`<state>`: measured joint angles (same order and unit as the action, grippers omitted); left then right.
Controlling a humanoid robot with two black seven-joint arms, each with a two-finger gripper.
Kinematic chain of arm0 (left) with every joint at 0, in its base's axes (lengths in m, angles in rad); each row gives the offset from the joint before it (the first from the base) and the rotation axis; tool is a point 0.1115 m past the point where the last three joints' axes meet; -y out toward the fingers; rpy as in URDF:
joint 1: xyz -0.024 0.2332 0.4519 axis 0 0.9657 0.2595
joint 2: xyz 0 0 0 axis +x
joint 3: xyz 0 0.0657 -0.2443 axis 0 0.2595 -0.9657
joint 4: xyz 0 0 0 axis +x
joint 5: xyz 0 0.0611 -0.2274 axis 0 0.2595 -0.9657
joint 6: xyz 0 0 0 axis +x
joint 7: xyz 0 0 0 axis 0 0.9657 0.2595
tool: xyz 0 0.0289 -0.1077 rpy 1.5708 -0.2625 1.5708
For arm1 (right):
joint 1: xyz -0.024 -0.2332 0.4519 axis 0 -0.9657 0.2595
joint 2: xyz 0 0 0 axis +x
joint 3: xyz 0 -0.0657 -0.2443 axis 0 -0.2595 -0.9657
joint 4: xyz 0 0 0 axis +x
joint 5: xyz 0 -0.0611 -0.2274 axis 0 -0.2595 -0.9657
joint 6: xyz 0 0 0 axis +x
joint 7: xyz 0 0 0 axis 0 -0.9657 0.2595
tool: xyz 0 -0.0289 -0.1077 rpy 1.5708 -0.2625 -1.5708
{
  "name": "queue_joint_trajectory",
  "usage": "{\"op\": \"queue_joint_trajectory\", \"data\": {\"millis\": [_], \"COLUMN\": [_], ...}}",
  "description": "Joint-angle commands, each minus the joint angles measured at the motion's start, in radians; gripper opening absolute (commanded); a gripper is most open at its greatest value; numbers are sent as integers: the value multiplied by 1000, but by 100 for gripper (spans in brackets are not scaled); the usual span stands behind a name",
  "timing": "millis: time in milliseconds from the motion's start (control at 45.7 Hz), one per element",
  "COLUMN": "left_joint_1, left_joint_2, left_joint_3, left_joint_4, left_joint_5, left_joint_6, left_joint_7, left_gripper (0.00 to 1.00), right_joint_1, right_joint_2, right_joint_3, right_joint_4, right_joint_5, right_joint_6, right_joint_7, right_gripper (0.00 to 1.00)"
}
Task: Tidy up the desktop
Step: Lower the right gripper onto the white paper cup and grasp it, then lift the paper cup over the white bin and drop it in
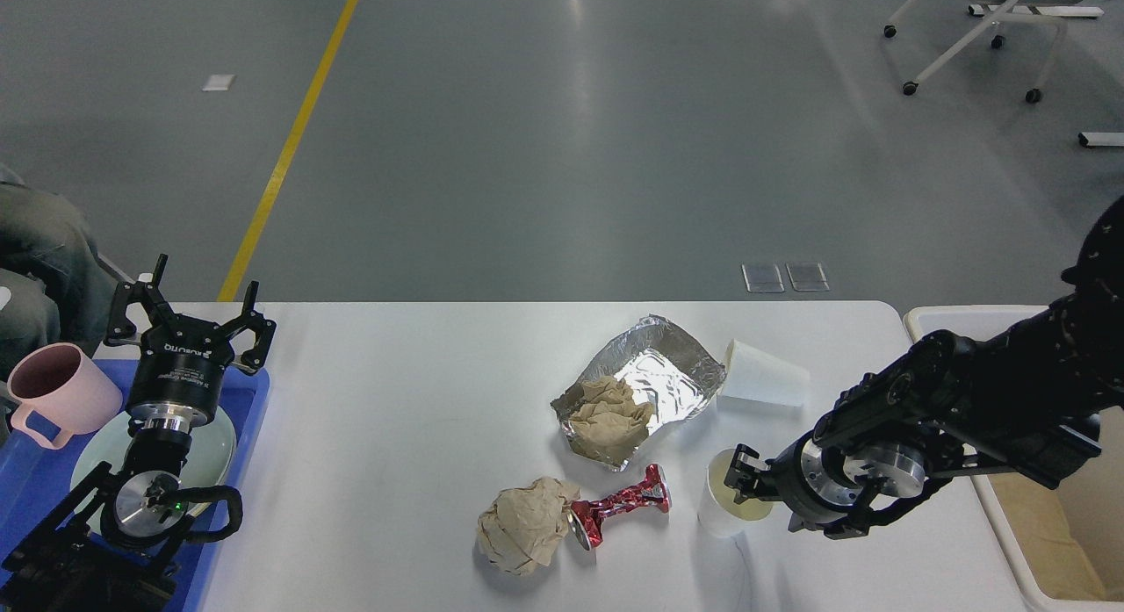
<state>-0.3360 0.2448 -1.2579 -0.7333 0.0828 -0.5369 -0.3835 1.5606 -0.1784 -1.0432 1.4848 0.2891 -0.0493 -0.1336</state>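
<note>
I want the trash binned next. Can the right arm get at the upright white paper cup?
Probably yes: the right gripper is already at the rim of the upright white paper cup, with nothing between them.

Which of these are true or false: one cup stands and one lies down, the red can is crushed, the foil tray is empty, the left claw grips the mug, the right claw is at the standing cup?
1. One cup stands, another lies on its side. True.
2. The can is crushed. True.
3. The foil tray is empty. False: crumpled paper sits in it.
4. The left claw grips the mug. False: open, apart from it.
5. The right claw is at the standing cup. True.
</note>
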Motion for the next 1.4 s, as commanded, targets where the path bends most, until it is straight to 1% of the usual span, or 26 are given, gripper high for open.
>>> {"op": "queue_joint_trajectory", "data": {"millis": [0,175,503,591,613,656,766,853,941,1094,1160,1247,1378], "left_joint_1": [0,0,0,0,0,0,0,0,0,0,0,0,0], "left_joint_2": [-1,1,1,1,1,1,1,-1,1,1,1,1,1], "left_joint_3": [0,0,0,0,0,0,0,0,0,0,0,0,0], "left_joint_4": [0,0,0,0,0,0,0,0,0,0,0,0,0], "left_joint_5": [0,0,0,0,0,0,0,0,0,0,0,0,0], "left_joint_6": [0,0,0,0,0,0,0,0,0,0,0,0,0], "left_joint_7": [0,0,0,0,0,0,0,0,0,0,0,0,0], "left_gripper": [96,96,96,96,96,96,96,96,96,96,96,96,96], "right_joint_1": [-16,-14,2,41,58,114,234,355,487,700,785,867,880], "right_joint_2": [13,13,8,-7,-19,-64,-107,-111,-116,-170,-188,-194,-197], "right_joint_3": [2,2,2,0,-3,-18,-81,-165,-244,-301,-311,-342,-368], "right_joint_4": [0,0,6,23,35,64,113,155,192,203,206,212,209], "right_joint_5": [19,108,124,160,179,211,209,182,99,-67,-96,-100,-102], "right_joint_6": [-9,-67,-63,-50,-38,18,147,227,310,566,649,698,691], "right_joint_7": [0,0,0,0,0,0,-1,-3,-4,-4,-4,-4,-4], "right_gripper": [0,0,0,0,0,0,0,0,0,0,0,0,0]}}
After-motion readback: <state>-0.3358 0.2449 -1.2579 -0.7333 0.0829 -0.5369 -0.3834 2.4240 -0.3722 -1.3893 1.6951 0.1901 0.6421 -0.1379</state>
